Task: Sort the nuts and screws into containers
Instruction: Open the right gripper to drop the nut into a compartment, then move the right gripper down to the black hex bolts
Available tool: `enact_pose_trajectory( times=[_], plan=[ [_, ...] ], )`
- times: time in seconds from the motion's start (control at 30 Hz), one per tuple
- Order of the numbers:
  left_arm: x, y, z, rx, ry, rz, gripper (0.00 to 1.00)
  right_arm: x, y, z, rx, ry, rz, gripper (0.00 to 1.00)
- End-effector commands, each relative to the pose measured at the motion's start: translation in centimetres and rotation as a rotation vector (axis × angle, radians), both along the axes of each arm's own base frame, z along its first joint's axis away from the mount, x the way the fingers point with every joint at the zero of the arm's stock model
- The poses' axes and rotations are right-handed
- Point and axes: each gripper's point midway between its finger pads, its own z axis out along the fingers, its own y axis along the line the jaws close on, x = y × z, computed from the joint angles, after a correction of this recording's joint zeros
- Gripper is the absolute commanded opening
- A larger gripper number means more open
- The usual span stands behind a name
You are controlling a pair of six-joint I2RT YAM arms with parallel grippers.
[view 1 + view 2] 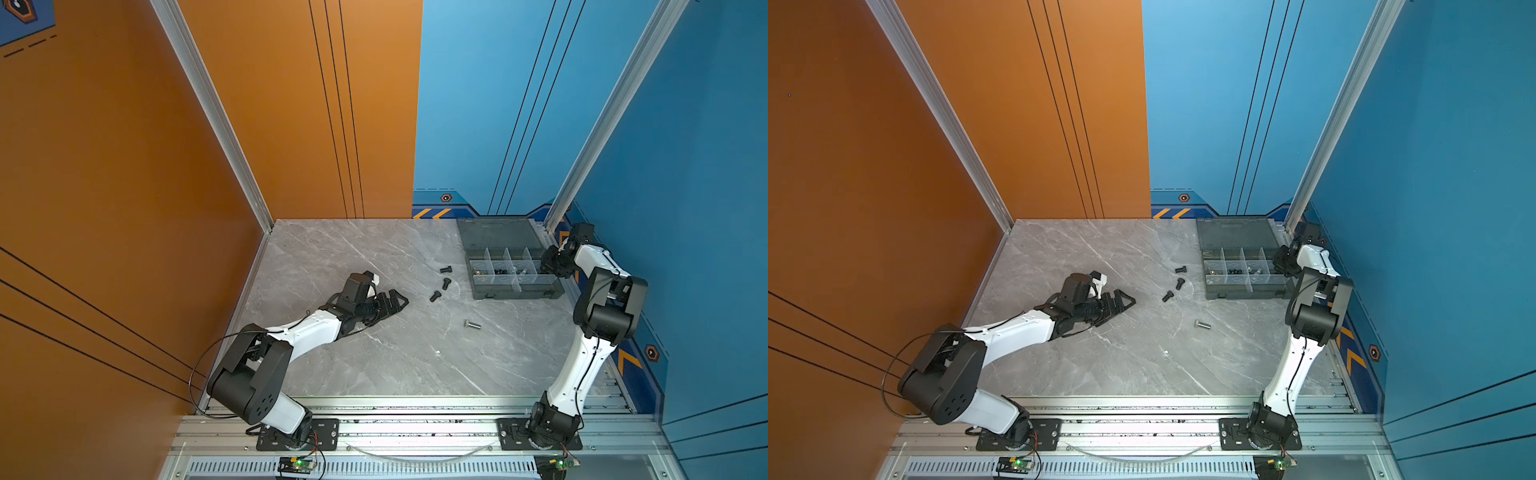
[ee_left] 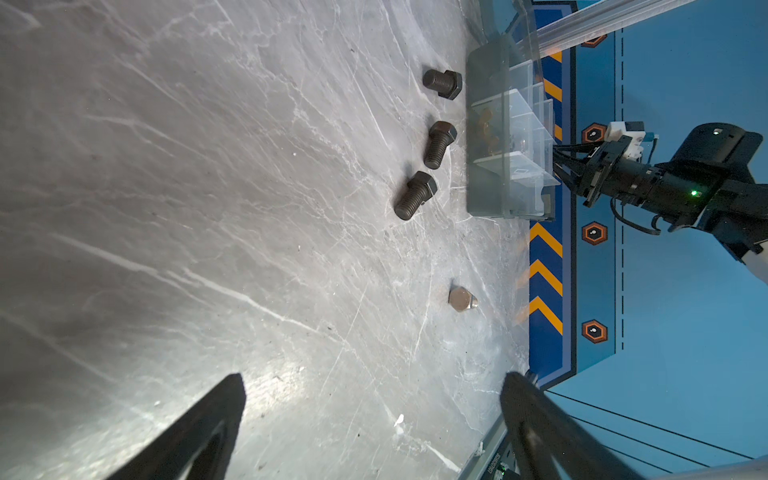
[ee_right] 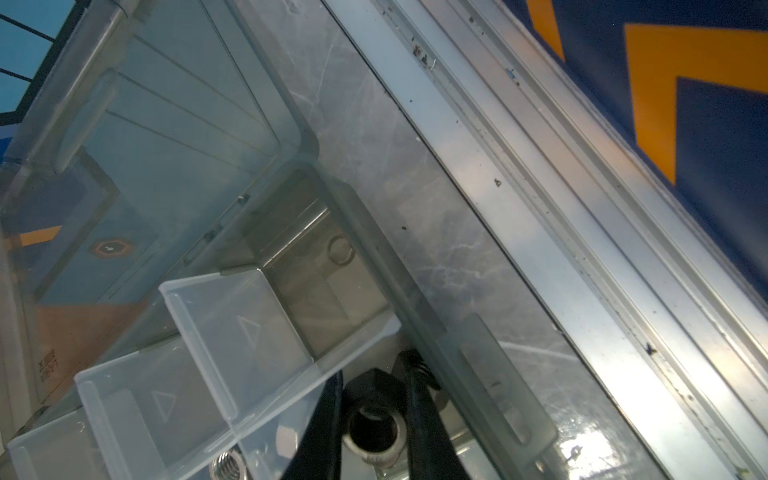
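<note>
An orange wall [image 1: 104,166] is meeting a blue wall [image 1: 478,104] behind the grey marbled desk [image 1: 374,353], with aluminium posts [image 1: 210,104] running up the corners and light glaring off the front rail [image 1: 415,428].

Black hex bolts [image 1: 445,269] [image 1: 446,284] [image 1: 435,296]: three, loose
Silver hex bolt [image 1: 472,324]: one, loose
Organizer box [image 1: 519,292]: one
Small parts inside box [image 1: 500,271]: too small to count
Robot arms [image 1: 307,332] [image 1: 582,365]: two

Both arms share one build: white links on left arm [image 1: 309,332] and right arm [image 1: 579,372], black joint housings [image 1: 249,390]. Black base plates [image 1: 322,436] with silver screws sit on the aluminium rail [image 1: 415,428]. A thin black cable [image 1: 191,380] runs along the left arm. Green-lit circuit boards [image 1: 297,462] hang just below the rail.
</note>
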Motion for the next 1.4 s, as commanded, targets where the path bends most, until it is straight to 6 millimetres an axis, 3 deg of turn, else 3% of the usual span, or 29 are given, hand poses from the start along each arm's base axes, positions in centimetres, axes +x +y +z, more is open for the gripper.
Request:
enact_pose_trajectory(
  times=[0.0, 0.57, 0.77, 0.93, 1.07, 1.23, 1.37],
  plan=[
    [0.0, -0.8, 0.7, -0.02, -0.009, -0.029, 0.98, 0.2, 0.4, 0.1, 0.009, 0.002, 0.014, 0.27],
    [-0.5, -0.9, 1.0, -0.027, -0.02, -0.028, 0.98, -0.5, 1.5, 3.2, 0.026, -0.04, 0.055, 0.34],
    [-0.7, -0.7, 1.3, -0.029, -0.029, -0.024, 0.98, -1.5, 3.3, 7.2, 0.055, -0.114, 0.092, 0.35],
    [-0.9, -0.5, 1.3, -0.025, -0.029, -0.023, 0.98, -2.7, 7.8, 10.1, 0.099, -0.153, 0.208, 0.39],
    [-1.0, -0.3, 1.4, -0.024, -0.032, -0.021, 0.98, -4.2, 13.2, 11.7, 0.091, -0.157, 0.319, 0.42],
    [-1.3, -0.1, 1.5, -0.022, -0.035, -0.014, 0.98, -6.1, 19.4, 11.6, 0.083, -0.138, 0.387, 0.47],
    [-1.4, 0.2, 1.7, -0.019, -0.043, -0.007, 0.98, -7.1, 24.1, 10.4, 0.114, -0.115, 0.407, 0.49]
  ],
)
